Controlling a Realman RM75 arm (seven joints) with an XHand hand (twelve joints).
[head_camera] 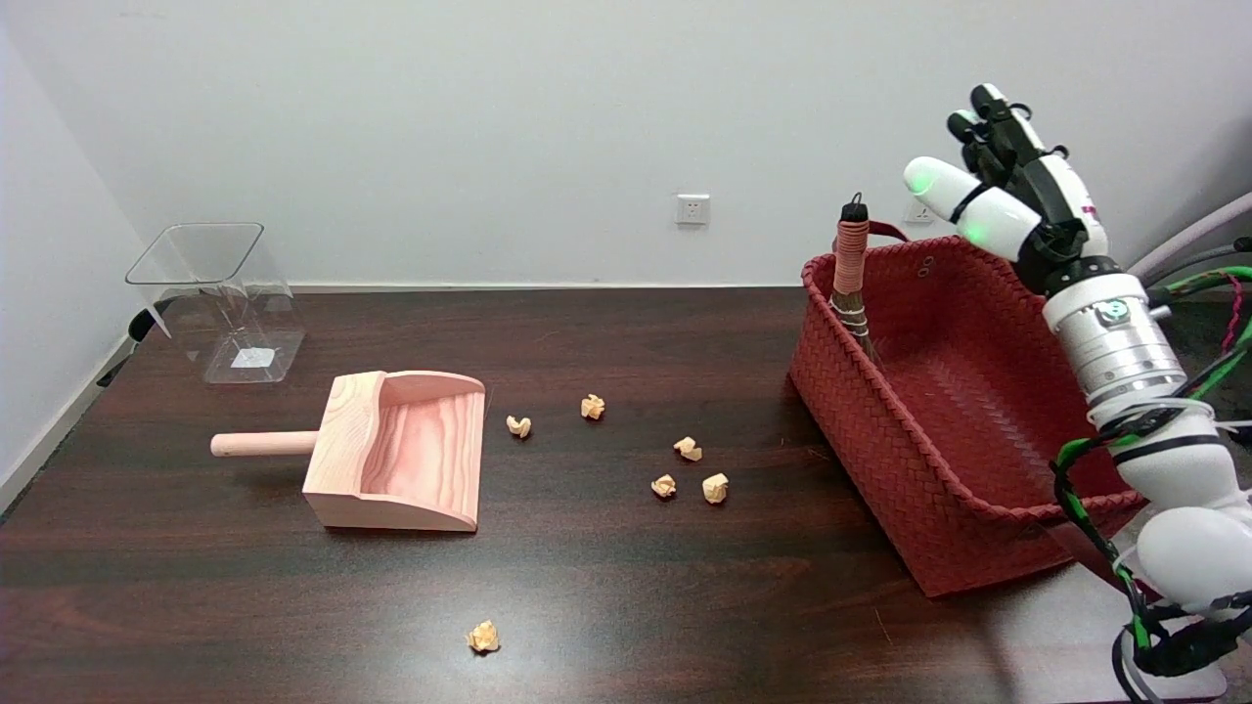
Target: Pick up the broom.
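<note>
The broom [850, 274] stands nearly upright in the far left corner of the red woven basket [880, 469], its pink-wrapped handle with a black loop sticking up above the rim. The brush end is hidden by the basket wall. My right hand [1007, 186] is raised above the basket's far right side, to the right of the broom handle and apart from it. Its fingers are spread and point up and left, holding nothing.
A wooden dustpan [396, 450] lies left of centre, handle pointing left. Several crumpled paper scraps [689, 449] are scattered between dustpan and basket, one [482, 637] nearer the front. A clear plastic bin [220, 298] stands at the far left.
</note>
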